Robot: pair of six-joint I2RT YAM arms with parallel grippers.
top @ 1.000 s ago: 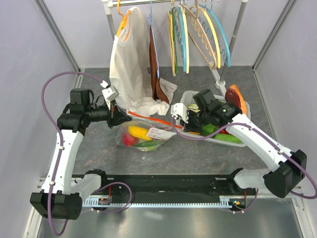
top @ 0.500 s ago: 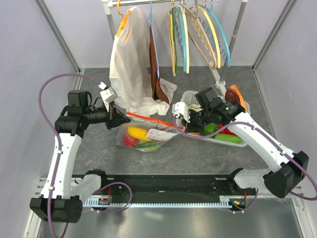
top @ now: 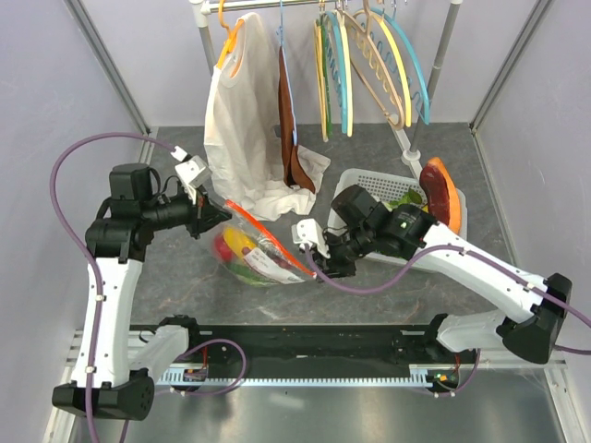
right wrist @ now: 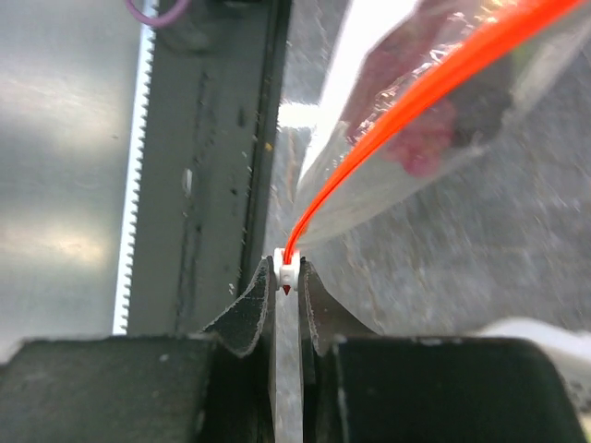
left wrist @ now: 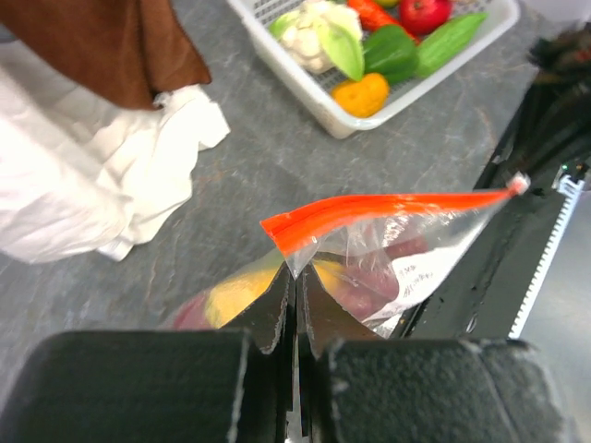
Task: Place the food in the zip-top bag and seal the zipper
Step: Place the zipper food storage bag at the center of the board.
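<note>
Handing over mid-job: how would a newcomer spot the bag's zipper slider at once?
On the grey table, find the clear bag of toy food. Follow its orange-red zipper to the right gripper. The slider is the tiny white piece pinched there, the strip's only white part.

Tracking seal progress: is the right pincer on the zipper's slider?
Yes, the right pincer is closed on the white slider at the end of the orange-red zipper.
</note>
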